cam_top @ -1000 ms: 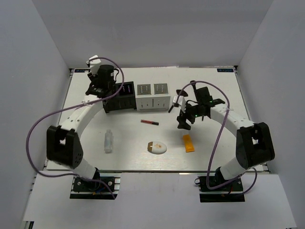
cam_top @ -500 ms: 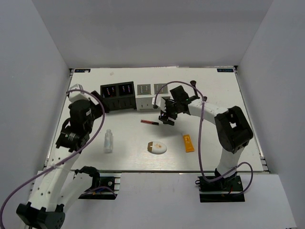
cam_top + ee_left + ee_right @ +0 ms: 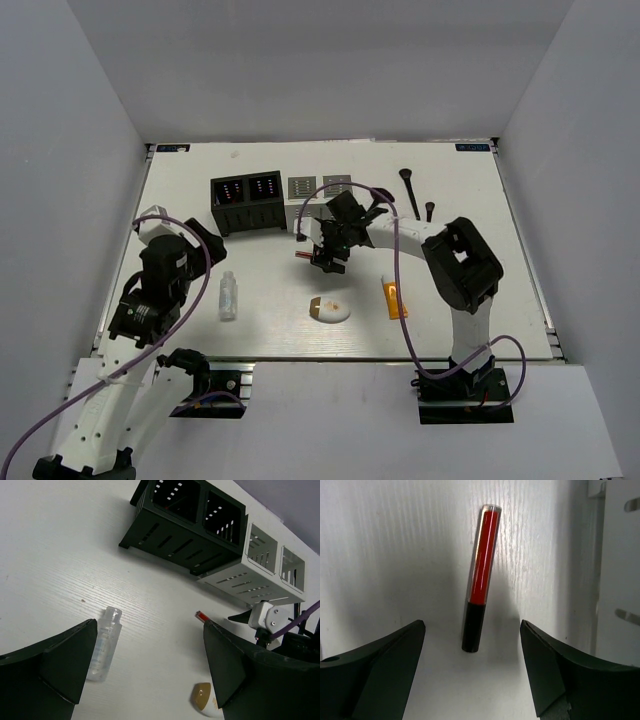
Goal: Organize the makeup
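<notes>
Red-black lip stick (image 3: 480, 579) lies between right hand's (image 3: 472, 622) spread fingers, mostly hidden overhead.

No text, brand or nr. can be read in any view. At the far edge of the desk (image 3: 480, 230) there are two small strips that look like labels, the left sticker (image 3: 172, 148) at the left corner and the right sticker (image 3: 470, 147) at the right corner, approx. same kind, but both are too small to read. The white oval compact (image 3: 331, 310) has a brown-gold patch at one end, too blurred to tell if it carries letters.
</notes>
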